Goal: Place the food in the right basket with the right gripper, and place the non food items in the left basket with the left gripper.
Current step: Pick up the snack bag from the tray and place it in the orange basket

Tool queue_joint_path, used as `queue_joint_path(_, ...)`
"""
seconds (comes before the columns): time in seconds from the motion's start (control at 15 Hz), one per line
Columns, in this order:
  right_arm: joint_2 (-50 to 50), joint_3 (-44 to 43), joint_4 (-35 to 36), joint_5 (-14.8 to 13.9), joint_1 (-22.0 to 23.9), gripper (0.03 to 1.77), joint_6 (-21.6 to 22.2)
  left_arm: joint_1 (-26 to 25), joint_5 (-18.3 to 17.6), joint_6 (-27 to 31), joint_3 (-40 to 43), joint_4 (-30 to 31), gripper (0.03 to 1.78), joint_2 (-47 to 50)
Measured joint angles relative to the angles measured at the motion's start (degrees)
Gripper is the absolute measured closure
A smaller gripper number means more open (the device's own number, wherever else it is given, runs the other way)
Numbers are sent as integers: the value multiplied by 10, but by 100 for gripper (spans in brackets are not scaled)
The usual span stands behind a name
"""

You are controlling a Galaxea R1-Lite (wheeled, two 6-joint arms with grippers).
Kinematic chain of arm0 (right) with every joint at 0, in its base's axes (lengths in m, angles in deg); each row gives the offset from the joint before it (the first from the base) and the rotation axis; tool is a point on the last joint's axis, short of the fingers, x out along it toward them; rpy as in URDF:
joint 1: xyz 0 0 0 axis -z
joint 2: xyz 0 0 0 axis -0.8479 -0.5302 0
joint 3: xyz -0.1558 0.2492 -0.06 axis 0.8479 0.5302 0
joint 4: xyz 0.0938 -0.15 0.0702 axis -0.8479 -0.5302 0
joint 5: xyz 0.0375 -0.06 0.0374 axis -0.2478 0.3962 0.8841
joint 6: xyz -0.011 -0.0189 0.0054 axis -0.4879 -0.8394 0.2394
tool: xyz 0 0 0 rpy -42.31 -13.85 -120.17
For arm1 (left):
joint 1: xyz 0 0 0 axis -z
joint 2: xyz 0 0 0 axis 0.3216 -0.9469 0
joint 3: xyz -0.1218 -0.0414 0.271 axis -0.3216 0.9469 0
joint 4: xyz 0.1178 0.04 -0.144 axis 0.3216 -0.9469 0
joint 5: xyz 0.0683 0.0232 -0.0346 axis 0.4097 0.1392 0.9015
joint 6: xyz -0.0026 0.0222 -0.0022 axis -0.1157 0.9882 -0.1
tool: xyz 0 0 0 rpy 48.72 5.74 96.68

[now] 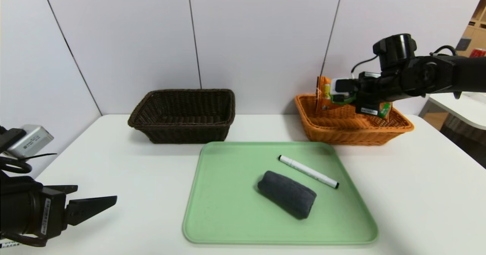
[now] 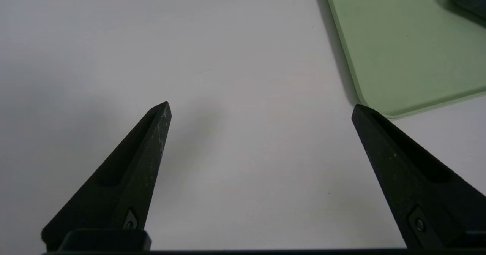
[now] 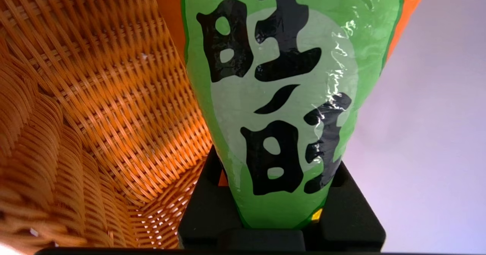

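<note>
Nearby, marker beside cloth; right gripper gripping snack bag, left gripper wide.

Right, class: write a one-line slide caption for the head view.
Right claw holds the snack bag over the orange basket; marker and cloth wait on the tray.

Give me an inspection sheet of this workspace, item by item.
Surface: white table with green tray.
Job's things: snack bag over orange basket; cloth and marker on tray; dark basket holds nothing seen.
Clutter: nothing seen.
Grippers: right gripper shut on snack bag above orange basket; left gripper open, parked over table beside tray.
Cables: black loops by left arm.
Surroundings: white wall panels.
</note>
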Motion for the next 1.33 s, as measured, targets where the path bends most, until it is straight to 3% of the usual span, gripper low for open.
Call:
queue_joint_path(0.87, -64, -38, -7, 1, 0, 136, -22, 0, 1, 0, 14, 8, 12, 4)
queue_joint_path(1.07, -70, -40, -3, 1, -1, 95, -19, 0, 1, 0, 15, 8, 12, 4)
queue_joint_path(1.33, -71, -60, -13, 8, -1, 60, -15, 0, 1, 2, 15, 8, 12, 3)
